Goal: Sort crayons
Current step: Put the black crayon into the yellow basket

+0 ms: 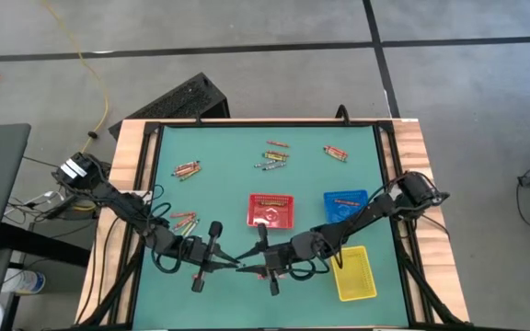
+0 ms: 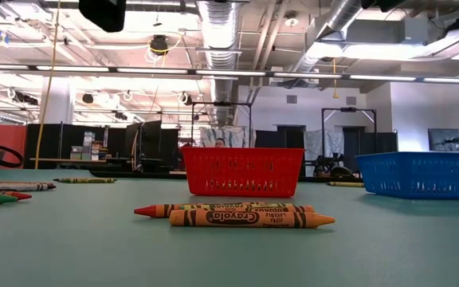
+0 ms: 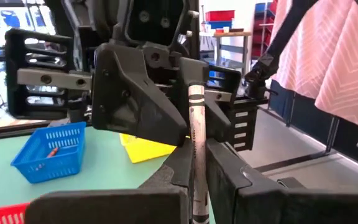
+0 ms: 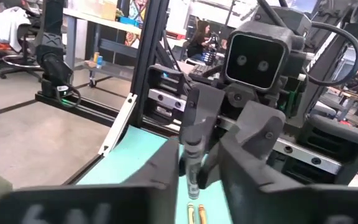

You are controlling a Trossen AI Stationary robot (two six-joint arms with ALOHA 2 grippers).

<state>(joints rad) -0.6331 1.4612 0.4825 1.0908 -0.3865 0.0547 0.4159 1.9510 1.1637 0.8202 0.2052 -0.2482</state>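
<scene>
A grey-silver crayon point(image 3: 196, 143) stands between my two grippers, which face each other above the table's near middle point(image 1: 242, 265). My left gripper point(image 3: 196, 193) is shut on it. My right gripper point(image 4: 199, 149) is open, with a finger on either side of the crayon's other end point(image 4: 192, 174), and a gap shows on both sides. Other crayons point(image 1: 184, 221) lie in small groups on the green mat: far left point(image 1: 187, 169), far middle point(image 1: 274, 156), far right point(image 1: 335, 153) and near the left arm. Two orange ones point(image 2: 249, 218) lie flat under the grippers. My left gripper pinches the grey crayon between its two fingers near one end point(image 3: 197, 208). The crayon sticks out forward past the fingertips toward my right gripper. It is lifted clear of the mat.
The red tray point(image 1: 271, 195) stands at the mat's middle, the blue tray point(image 1: 346, 193) to its right and the yellow tray point(image 1: 357, 280) near the right front. All three sit close to my right arm. The mat's far part has open room between the crayon groups.
</scene>
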